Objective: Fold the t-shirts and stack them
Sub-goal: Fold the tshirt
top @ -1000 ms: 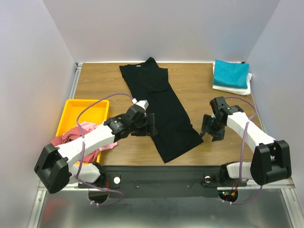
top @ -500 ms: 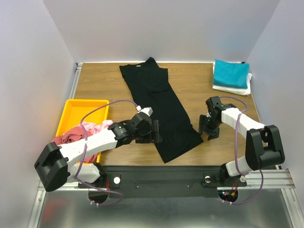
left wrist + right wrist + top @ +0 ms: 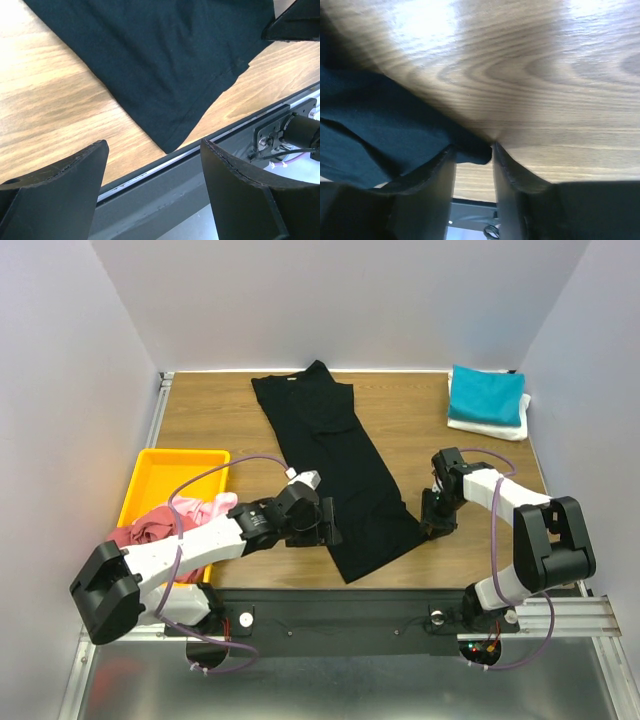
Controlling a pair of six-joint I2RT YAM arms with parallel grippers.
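Black shirt [image 3: 340, 475] lies flat and slantwise on the worktop [image 3: 220, 410], its hem between the two tools. The right tool [image 3: 432, 525], which a second ago stood clear to the right of the hem with wider jaws, has slid in and narrowed onto the hem's right corner; cloth reaches into the gap between its fingers [image 3: 435, 185]. The left tool [image 3: 325, 530] has moved nearer along the shirt's left edge and hangs wide open, holding nothing, the hem's near corner just ahead of its fingers [image 3: 55, 190].
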